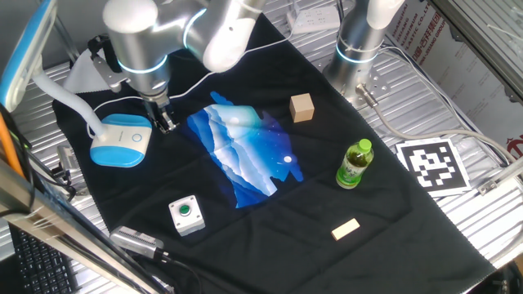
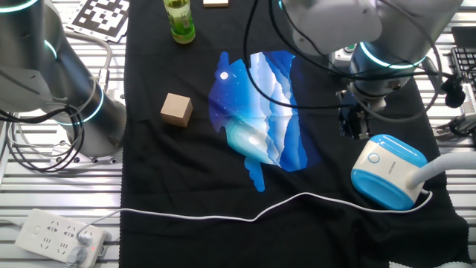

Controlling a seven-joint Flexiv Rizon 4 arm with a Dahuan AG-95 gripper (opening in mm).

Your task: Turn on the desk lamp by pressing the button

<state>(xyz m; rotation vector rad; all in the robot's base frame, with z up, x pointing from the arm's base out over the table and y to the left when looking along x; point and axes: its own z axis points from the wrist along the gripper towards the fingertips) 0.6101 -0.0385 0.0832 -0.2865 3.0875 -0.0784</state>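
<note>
Rounded glossy blue-white desk lamp [image 1: 120,140] base, thick white neck, on black cloth [image 1: 392,204]. Jaws [image 1: 166,122] beside base; opening unclear.

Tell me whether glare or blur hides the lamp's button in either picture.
One fixed view: the button is a faint pale dot on the desk lamp, soft but visible, no glare. The other fixed view: the button reads as a clearer ring; the fingers look dark and indistinct against the cloth.

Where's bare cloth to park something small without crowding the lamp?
Free: black cloth between the wooden cube, the green bottle and the blue mat. Crowded: the gripper sits right beside the lamp base.
</note>
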